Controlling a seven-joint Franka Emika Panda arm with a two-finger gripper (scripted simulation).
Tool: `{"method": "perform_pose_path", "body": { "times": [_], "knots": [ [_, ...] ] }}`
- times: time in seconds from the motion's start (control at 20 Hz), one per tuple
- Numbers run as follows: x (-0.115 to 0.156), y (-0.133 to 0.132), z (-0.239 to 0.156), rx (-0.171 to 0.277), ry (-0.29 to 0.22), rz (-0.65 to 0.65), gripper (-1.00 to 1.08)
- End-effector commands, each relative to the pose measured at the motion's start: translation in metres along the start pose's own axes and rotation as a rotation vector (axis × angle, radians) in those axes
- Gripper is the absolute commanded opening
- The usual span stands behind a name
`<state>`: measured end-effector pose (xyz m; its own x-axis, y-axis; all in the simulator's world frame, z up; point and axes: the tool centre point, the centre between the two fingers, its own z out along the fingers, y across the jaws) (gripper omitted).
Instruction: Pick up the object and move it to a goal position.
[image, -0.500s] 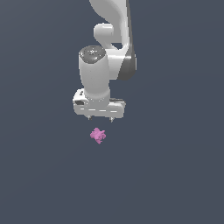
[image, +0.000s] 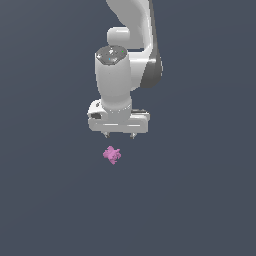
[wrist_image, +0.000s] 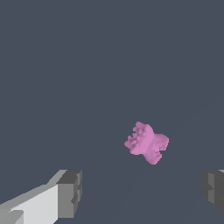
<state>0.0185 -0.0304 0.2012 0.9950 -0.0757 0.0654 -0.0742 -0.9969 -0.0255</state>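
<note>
The object (image: 112, 154) is a tiny pink-magenta lumpy thing lying on the dark grey floor. In the exterior view it sits just below my white gripper (image: 119, 135) and a little toward the exterior view's left of it. The gripper is open and empty, with its two short fingertips spread wide and apart from the object. In the wrist view the object (wrist_image: 147, 142) lies ahead of the gap between the two grey fingertips (wrist_image: 70, 193), nearer the other finger (wrist_image: 214, 189).
Only the flat dark grey floor (image: 200, 210) surrounds the object. The white arm (image: 130, 30) rises above the gripper.
The gripper has shifted slightly toward the exterior view's right over the object. The object has not moved.
</note>
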Motion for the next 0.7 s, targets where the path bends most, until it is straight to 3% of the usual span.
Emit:
{"method": "perform_pose_path", "body": {
  "times": [0.0, 0.65],
  "knots": [
    [0.002, -0.005, -0.004, 0.006, 0.007, -0.009, 1.00],
    [0.001, 0.005, 0.019, 0.002, -0.009, 0.110, 1.00]
  ]
}}
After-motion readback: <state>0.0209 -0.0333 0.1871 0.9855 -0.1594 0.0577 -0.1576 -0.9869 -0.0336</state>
